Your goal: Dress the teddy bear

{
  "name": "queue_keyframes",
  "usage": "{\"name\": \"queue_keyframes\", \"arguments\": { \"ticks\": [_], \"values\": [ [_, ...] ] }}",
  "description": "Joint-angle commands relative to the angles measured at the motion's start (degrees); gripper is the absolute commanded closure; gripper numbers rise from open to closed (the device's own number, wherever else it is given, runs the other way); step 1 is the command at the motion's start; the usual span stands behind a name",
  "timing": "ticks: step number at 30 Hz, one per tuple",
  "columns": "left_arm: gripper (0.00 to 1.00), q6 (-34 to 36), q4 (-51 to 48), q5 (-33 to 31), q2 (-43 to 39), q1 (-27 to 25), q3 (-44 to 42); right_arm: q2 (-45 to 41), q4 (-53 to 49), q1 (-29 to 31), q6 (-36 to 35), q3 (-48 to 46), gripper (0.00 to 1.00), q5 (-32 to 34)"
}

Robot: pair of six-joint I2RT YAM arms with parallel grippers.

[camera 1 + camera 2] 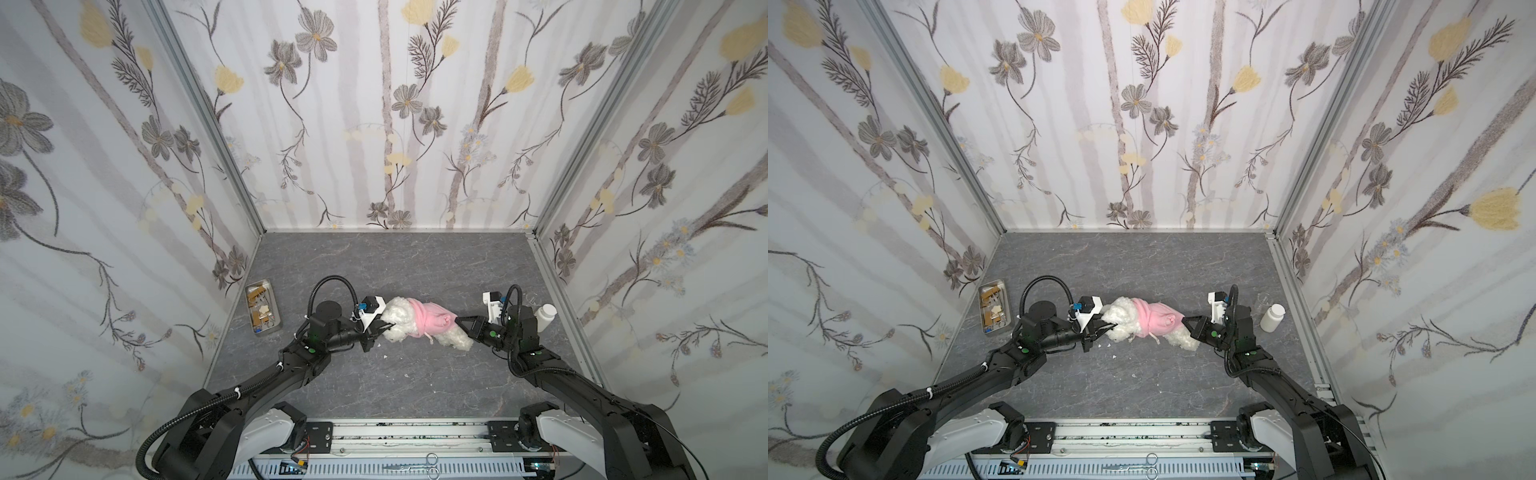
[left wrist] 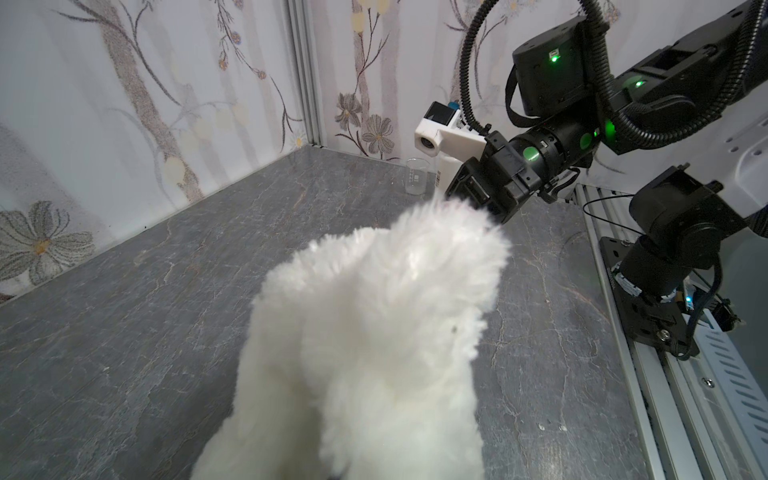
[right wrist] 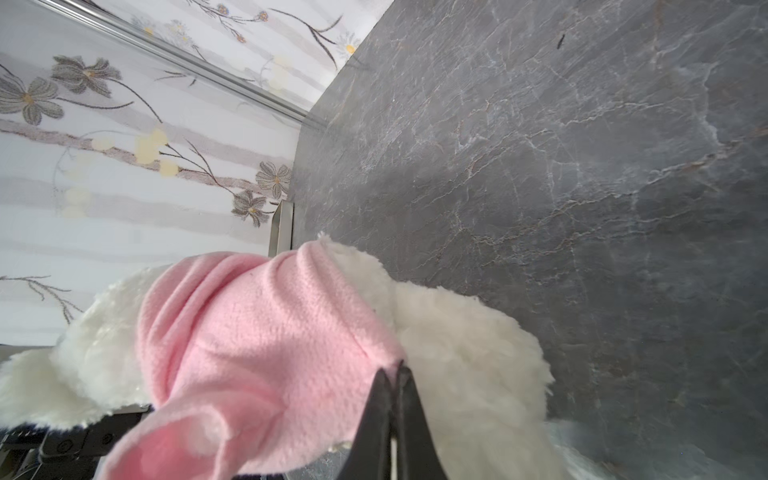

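- One pair of scissors (image 1: 411,467) lies on the rail at the near edge, its lower loop cut off by the frame.
- Two black arms reach in from there, their bases partly out of view.
- A few white flecks (image 1: 386,356) lie on the grey worktop (image 1: 374,266), too small to identify.
- One bear (image 1: 395,320) is stretched sideways across mid-worktop between the arms, head to the left and legs to the right. Whether it rests on the surface I cannot tell, and its face is not readable.
- One pink hoodie (image 1: 428,318) covers its middle.
- The left fingers (image 1: 382,328) are closed into the fur at the bear's head. The left wrist view shows fur up close, with the fingers hidden.
- The right fingers (image 3: 399,374) are pinched together on the hoodie's hem, beside the bear's legs.
- One metal tray (image 1: 276,305) sits by the left wall, holding small brown and white bits that are hard to make out.
- One white bottle (image 1: 545,316) stands by the right wall, behind the right arm.
- One clear beaker (image 1: 1264,301) stands just beside the bottle, faint in both top views.
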Motion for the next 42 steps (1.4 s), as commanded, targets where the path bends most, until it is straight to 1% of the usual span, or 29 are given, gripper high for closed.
{"name": "queue_keyframes", "arguments": {
  "ticks": [1,3,6,7,10,11,12,13,14,16,17,18,19,22,24,26,28,32,34,37,39,42],
  "values": [
    [1.0,2.4,1.9,0.4,-1.3,0.2,0.0,-0.3,-0.3,-0.8,1.0,-1.1,1.0,11.5],
    [1.0,2.6,1.9,-0.2,-1.3,0.2,0.1,-0.6,1.5,-0.9,0.5,-1.5,1.0,11.0],
    [1.0,2.9,1.9,-0.7,-0.2,-0.8,1.0,0.7,9.0,-0.4,-0.4,-0.3,1.0,2.9],
    [1.0,2.9,2.1,-1.2,0.3,-1.0,1.4,1.5,8.7,-0.1,-1.4,1.1,1.0,1.0],
    [1.0,0.2,4.1,-3.2,1.1,-0.9,2.5,2.1,3.5,0.3,-8.0,3.8,1.0,0.0],
    [1.0,0.3,5.0,-3.5,0.8,-0.9,2.5,2.0,2.0,0.2,-10.3,4.4,0.93,-1.6],
    [1.0,1.0,5.5,-3.9,0.5,-0.9,2.3,1.6,0.2,0.1,-12.5,5.2,0.83,-2.8],
    [1.0,3.2,5.8,-4.2,0.1,-0.9,1.9,0.9,-1.7,0.0,-14.7,6.3,0.75,-3.8],
    [1.0,6.5,5.7,-4.3,-0.3,-1.1,1.4,-0.2,-2.9,0.0,-16.5,7.2,0.69,-4.8],
    [1.0,12.7,5.8,-5.9,-1.4,-1.6,0.5,-2.8,-5.1,-0.1,-18.7,8.9,0.62,-4.9],
    [1.0,16.1,6.0,-7.8,-2.0,-2.4,0.4,-4.1,-5.9,-0.1,-19.7,9.8,0.59,-4.8],
    [1.0,18.3,6.7,-9.6,-2.5,-3.1,0.2,-5.1,-6.9,-0.1,-20.5,10.7,0.57,-4.8],
    [1.0,19.9,8.6,-12.7,-2.9,-4.1,0.2,-6.1,-7.7,-0.2,-21.2,11.7,0.56,-4.5],
    [1.0,24.0,13.9,-17.9,-2.3,-6.8,0.6,-7.4,-6.0,-0.2,-21.3,13.0,0.55,-2.6],
    [1.0,27.9,15.3,-19.8,-0.6,-8.9,0.7,-5.9,-6.6,-0.2,-20.9,14.3,0.55,-1.5],
    [1.0,31.4,15.4,-20.2,1.8,-10.5,0.0,-2.8,-9.7,0.2,-20.7,16.4,0.57,-1.5],
    [1.0,33.3,15.4,-19.9,3.0,-10.8,-1.7,0.0,-12.6,1.0,-21.1,17.5,0.59,-1.6],
    [1.0,37.5,14.7,-19.3,1.5,-11.0,-6.5,2.6,-15.2,1.4,-21.4,16.0,0.59,-1.5],
    [1.0,37.6,13.4,-18.7,0.2,-11.0,-8.0,3.8,-14.9,1.4,-21.4,15.2,0.6,-3.4],
    [1.0,39.0,9.1,-17.7,-1.7,-11.1,-9.4,7.1,-13.0,1.5,-20.0,15.0,0.61,-10.4],
    [1.0,39.9,6.6,-17.4,-2.6,-11.2,-10.1,8.9,-10.0,1.5,-18.2,14.7,0.62,-13.6],
    [1.0,41.1,2.3,-17.7,-3.3,-11.5,-10.3,10.6,-8.6,1.5,-17.4,15.6,0.63,-13.7]
  ]
}}
